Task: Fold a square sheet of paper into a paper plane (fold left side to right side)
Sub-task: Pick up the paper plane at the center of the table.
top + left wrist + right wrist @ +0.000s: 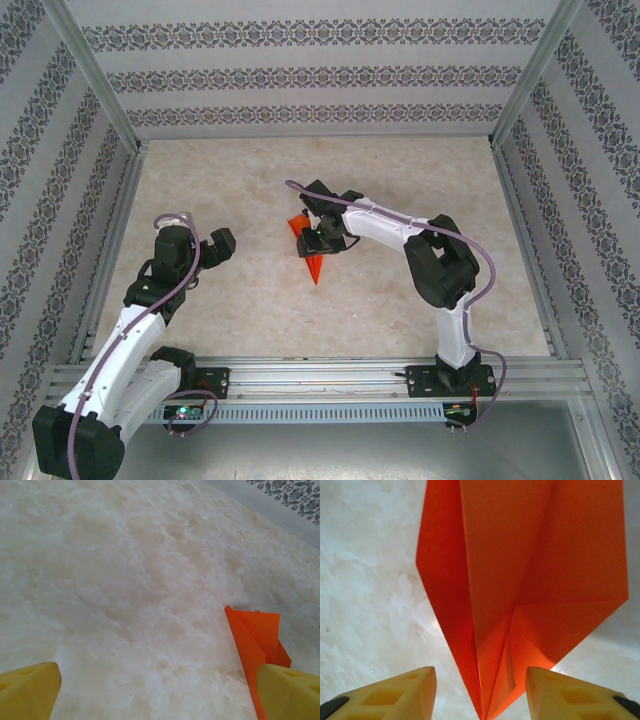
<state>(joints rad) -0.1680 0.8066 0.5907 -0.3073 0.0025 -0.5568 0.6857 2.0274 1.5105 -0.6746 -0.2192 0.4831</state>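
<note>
The paper plane (315,268), bright orange-red and folded to a sharp tip, lay near the middle of the worktop (250,320), its tip pointing towards the arm bases. In my right wrist view the paper plane (520,570) showed a centre crease and layered flaps, narrowing to a point that ran down between the two yellow fingers (395,695). The right tool (322,240) sat over the wider end of the paper. Its fingers stood partly spread on either side of the narrow end, and I could see pale worktop between each finger and the paper's edges, so nothing was pinched.

The left tool (215,245) hung well apart from the paper, to its left, above bare worktop. From the left wrist camera its tool (157,690) was spread wide and gripping nothing, and the paper plane (255,635) lay beyond its right finger (290,695). Patterned walls (300,80) closed in the worktop on three sides.
</note>
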